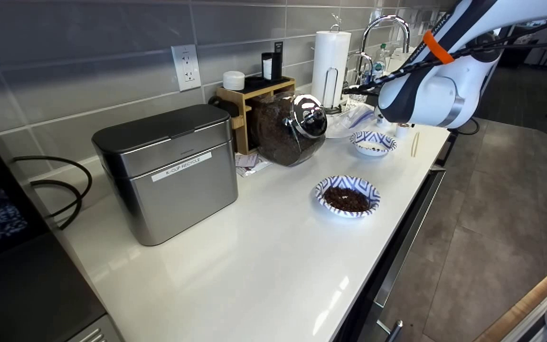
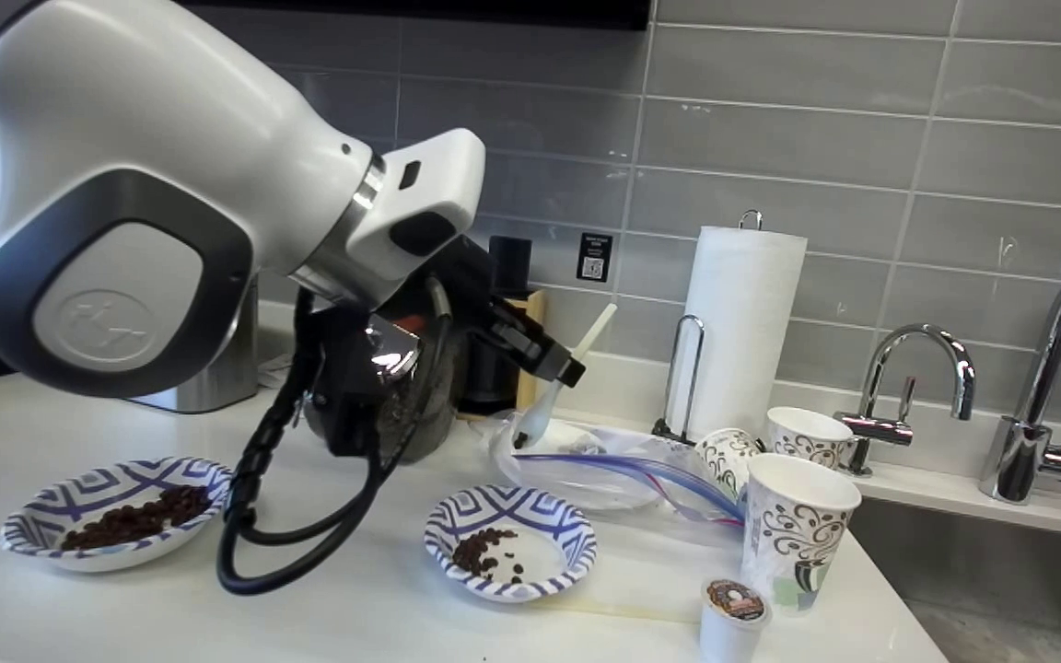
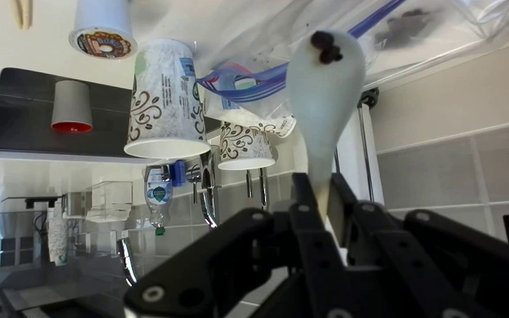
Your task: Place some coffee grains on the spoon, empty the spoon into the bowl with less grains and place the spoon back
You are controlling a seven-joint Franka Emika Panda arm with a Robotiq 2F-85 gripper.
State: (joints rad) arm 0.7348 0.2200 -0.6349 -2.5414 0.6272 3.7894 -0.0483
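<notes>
One fuller bowl (image 1: 344, 181) is holding a dark heap of coffee grains (image 1: 349, 204) on the white counter (image 1: 226, 280) in an exterior view. The bowl with less grains (image 1: 373, 135) is sitting apart from it, farther from the camera, looking mostly pale inside. A recycle bin (image 1: 185, 185) and a round jar (image 1: 276, 135) are standing along the wall side. The robot arm (image 1: 425, 97) is hanging near the far bowl, its tip hidden.

In an exterior view, the gripper (image 2: 571, 370) is holding the spoon (image 2: 539, 414), handle slanting up, scoop tilting down, dark specks at its tip. The scoop is overlapping a plastic bag (image 2: 623, 463); contact unclear. The bowl with less grains is carrying a small pile plus loose grains, sitting between the fuller bowl and the paper cups (image 2: 798, 525).

In the wrist view, the fingers (image 3: 309, 227) are pinching the spoon handle from both sides. A few dark grains are sitting near the scoop's tip; bag and cups are showing behind.
</notes>
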